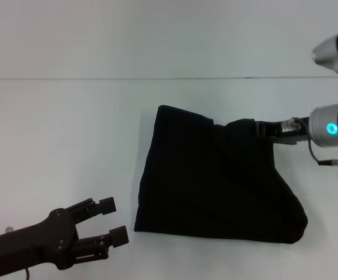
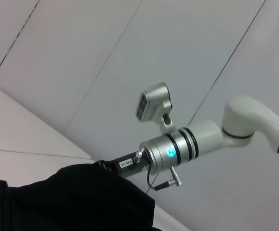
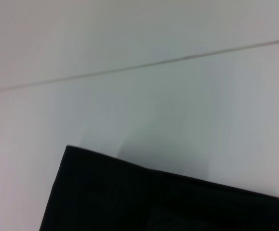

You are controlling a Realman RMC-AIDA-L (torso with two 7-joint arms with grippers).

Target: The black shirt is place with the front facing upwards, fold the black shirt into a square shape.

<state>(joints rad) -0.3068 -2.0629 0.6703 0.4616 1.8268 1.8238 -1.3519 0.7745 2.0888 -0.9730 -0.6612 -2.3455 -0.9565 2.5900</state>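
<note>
A plain white table point(image 1: 52, 151) fills most of the head view, evenly lit with soft shadows. Its far edge runs as a thin dark line from nine to three o'clock. Beyond it, toward twelve o'clock, rises a pale wall point(image 1: 157, 35) with faint panel seams.

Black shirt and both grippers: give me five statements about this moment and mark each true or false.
1. The black shirt lies spread out flat with its sleeves showing. False: it is folded into a compact bundle.
2. The left gripper is open and clear of the shirt. True.
3. The right gripper is at the shirt's far right corner. True.
4. White lettering shows on the shirt's upper face. False: only plain black fabric shows.
5. The left gripper holds the shirt's near edge. False: it holds nothing, off to the shirt's left.
</note>
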